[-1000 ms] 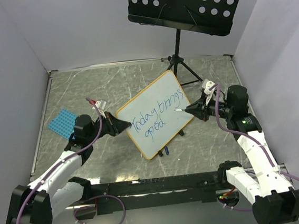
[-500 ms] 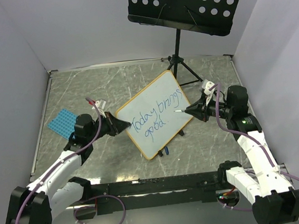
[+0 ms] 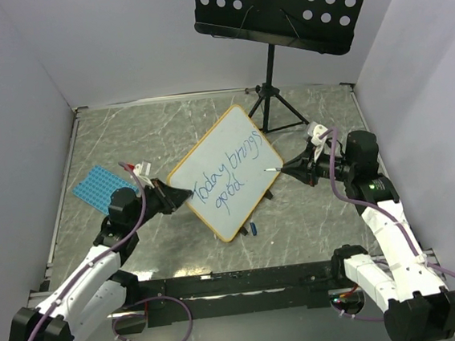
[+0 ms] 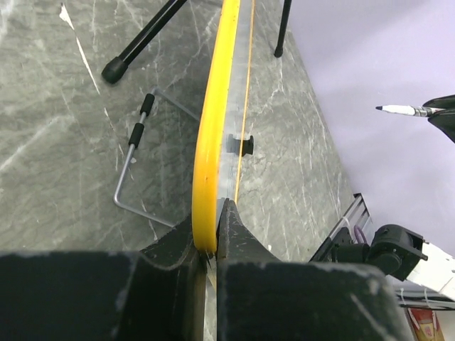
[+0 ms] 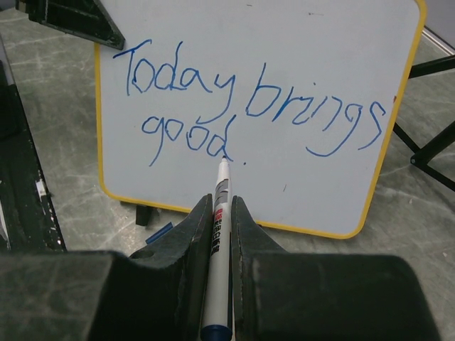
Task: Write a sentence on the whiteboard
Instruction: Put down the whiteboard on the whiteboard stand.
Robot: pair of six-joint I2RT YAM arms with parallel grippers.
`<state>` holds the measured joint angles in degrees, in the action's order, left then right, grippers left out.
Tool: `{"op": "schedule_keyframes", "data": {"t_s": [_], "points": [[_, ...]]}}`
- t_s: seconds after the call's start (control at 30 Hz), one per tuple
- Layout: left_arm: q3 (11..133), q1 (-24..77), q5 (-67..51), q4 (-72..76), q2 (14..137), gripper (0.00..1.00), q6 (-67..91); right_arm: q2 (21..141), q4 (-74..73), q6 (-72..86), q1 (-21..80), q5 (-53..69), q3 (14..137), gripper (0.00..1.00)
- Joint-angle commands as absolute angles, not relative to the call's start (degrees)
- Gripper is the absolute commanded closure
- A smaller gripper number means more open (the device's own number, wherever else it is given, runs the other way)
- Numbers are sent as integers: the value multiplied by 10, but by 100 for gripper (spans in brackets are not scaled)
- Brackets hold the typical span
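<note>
The whiteboard [image 3: 234, 150] with its orange-yellow frame stands tilted at the table's middle. It bears the blue sentence [image 3: 226, 175] "Today brings good" in two lines, also plain in the right wrist view [image 5: 249, 106]. My left gripper [image 3: 180, 196] is shut on the whiteboard's left edge [image 4: 211, 163]. My right gripper [image 3: 289, 168] is shut on a white marker [image 5: 217, 234]. The marker's tip [image 3: 270, 168] is in front of the board's face, apart from it. The whiteboard also fills the right wrist view [image 5: 298, 50].
A black perforated music stand [image 3: 284, 8] stands at the back on a tripod [image 3: 273, 101] close behind the board. A blue perforated mat [image 3: 98, 186] lies at the left. A blue cap [image 3: 252, 228] lies under the board's lower edge. A wire support [image 4: 135, 156] lies behind the board.
My left gripper has pulled the whiteboard to the left and slightly back, away from the marker. The right gripper with the marker has hardly moved.
</note>
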<state>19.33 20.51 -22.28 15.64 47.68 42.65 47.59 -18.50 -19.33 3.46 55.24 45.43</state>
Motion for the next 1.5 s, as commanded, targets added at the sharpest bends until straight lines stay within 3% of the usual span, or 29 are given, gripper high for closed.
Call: {"op": "schedule_keyframes", "data": {"t_s": [0.0,0.53,0.9,1.1,1.47], "points": [[169,220,-106,104,508,99,330,467,-178,-195,31,570,455,100],[110,242,-60,77,422,92,387,472,-175,-195,32,571,454,100],[112,242,-61,75,427,72,389,470,-177,-196,32,572,454,100],[112,243,-54,69,425,71,391,473,-178,-196,32,572,455,100],[124,243,-61,54,396,59,393,473,-177,-196,33,572,454,100]]}}
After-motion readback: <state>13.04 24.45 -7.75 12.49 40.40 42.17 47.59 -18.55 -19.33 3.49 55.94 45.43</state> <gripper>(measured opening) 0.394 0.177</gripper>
